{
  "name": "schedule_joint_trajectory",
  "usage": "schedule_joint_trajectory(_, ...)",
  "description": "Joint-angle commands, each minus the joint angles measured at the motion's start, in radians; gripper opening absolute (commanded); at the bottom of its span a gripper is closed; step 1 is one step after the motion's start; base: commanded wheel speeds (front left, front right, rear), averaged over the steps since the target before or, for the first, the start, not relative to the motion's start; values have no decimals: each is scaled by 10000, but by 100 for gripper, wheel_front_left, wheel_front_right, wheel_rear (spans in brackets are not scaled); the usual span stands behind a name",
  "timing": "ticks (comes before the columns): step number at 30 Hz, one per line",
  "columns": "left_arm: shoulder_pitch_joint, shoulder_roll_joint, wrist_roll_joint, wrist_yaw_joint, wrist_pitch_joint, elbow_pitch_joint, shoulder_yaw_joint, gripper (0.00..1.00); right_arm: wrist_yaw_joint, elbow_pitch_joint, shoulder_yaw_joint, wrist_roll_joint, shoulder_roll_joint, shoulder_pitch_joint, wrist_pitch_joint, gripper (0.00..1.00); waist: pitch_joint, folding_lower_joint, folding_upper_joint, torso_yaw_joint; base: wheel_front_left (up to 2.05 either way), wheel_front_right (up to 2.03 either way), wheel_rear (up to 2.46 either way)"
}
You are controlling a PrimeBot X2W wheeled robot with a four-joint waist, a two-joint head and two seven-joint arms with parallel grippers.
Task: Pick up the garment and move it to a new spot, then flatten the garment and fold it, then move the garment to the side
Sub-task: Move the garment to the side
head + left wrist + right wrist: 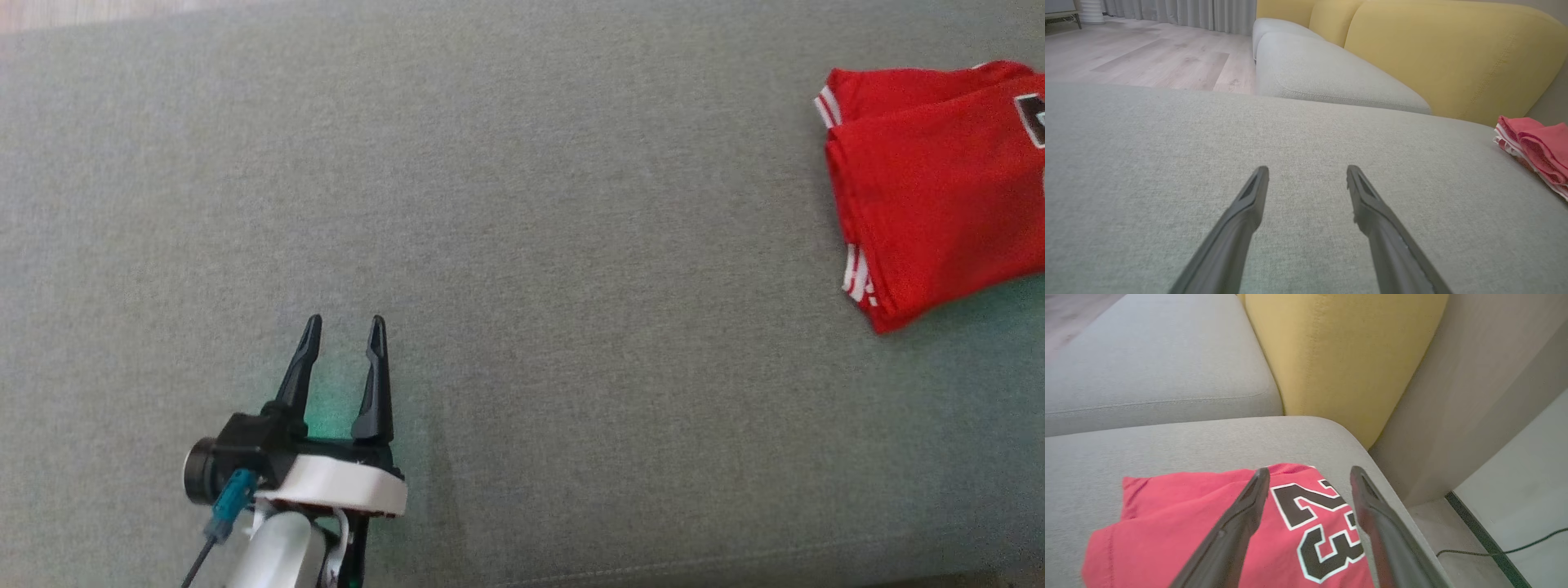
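1. Head view puts my left gripper [345,322] at the lower left over the grey cushion [571,245]. Its fingers are spread wide with nothing between them.
2. The garment [931,188] is red with white stripes at its hems. It lies folded at the cushion's right end, well apart from the left gripper, and the frame's right edge cuts it off.
3. A scrap of black-and-white print shows on it at that edge, too cropped for me to read there.
4. From the left wrist I see the same wide fingers low over bare grey fabric. I cannot tell whether the tips touch it.
5. In that view the garment sits at the far right as stacked red layers with white edging, near the yellow backrest [1453,61]. A second cushion [1323,73] and a wood floor [1147,61] lie beyond.
6. From the right wrist, my right gripper [1309,471] stands wide apart directly over the garment and grips nothing. I cannot tell whether its fingertips touch the cloth.
7. The only writing I can read is a number [1310,504] on the garment: 23, in black digits outlined in white. It lies between the two fingers and is partly hidden by the right-hand one.
8. The garment lies close to the cushion's rounded corner, beside the backrest. Past that corner a dark cable [1515,551] runs across a pale floor.
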Motion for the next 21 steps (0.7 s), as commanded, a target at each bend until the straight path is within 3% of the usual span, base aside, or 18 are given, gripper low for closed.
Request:
schedule_joint_trajectory(1,-121,132,-76,72,-94,-240,255,100,37,-465,310,99,-68,-399,-170,100,-137,0,0,-110,0,0,0)
schedule_joint_trajectory(10,163,244,-249,221,-102,-308,459,100,37,-1819,1972,846,668,121,-994,100,-1158,0,0,-336,0,0,0)
schedule_joint_trajectory(21,1176,232,-599,629,-119,-489,890,100,37,-3235,2322,539,2614,2883,-2435,100,-2411,0,0,-75,0,0,0)
